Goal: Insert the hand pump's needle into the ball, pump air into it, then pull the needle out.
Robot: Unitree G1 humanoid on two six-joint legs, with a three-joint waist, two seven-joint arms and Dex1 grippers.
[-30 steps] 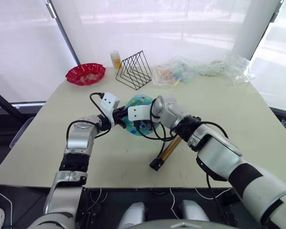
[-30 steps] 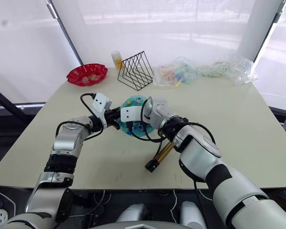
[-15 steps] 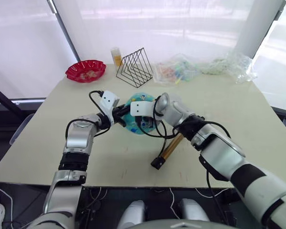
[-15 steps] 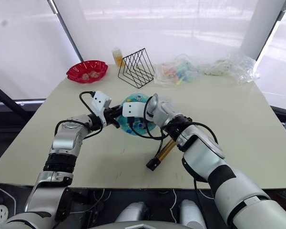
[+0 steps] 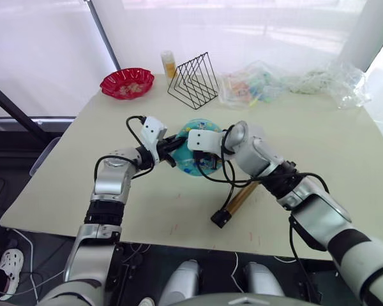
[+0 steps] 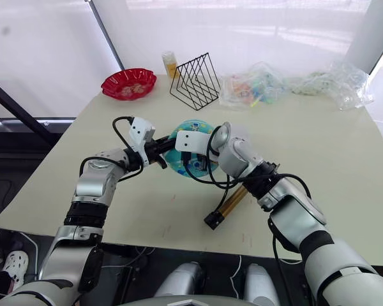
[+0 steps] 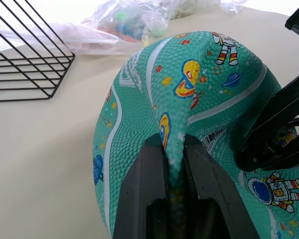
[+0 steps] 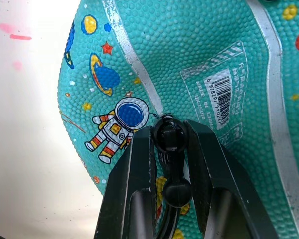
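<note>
The teal ball (image 7: 199, 74), soft and dented, lies on the table's middle. My left gripper (image 7: 174, 142) is shut on a pinched fold of the ball's skin. My right gripper (image 8: 168, 130) is shut on the hose's black end fitting (image 8: 168, 137), which presses against the ball beside the white label patch (image 8: 222, 94). The needle is hidden under the fitting. The gold hand pump (image 5: 241, 197) lies on the table to the right of the ball, nearer the front edge. Its black hose (image 5: 217, 182) loops up to my right gripper.
A red scalloped dish (image 5: 126, 83), a small bottle (image 5: 170, 64) and a black wire rack (image 5: 193, 80) stand at the back left. Crumpled clear plastic bags (image 5: 255, 86) lie along the back right. The table (image 5: 147, 223) has its front edge close to the pump's black end.
The head camera has shifted, so the whole scene sits differently in the picture. Both grippers keep the same holds at the ball, and the pump lies where it was.
</note>
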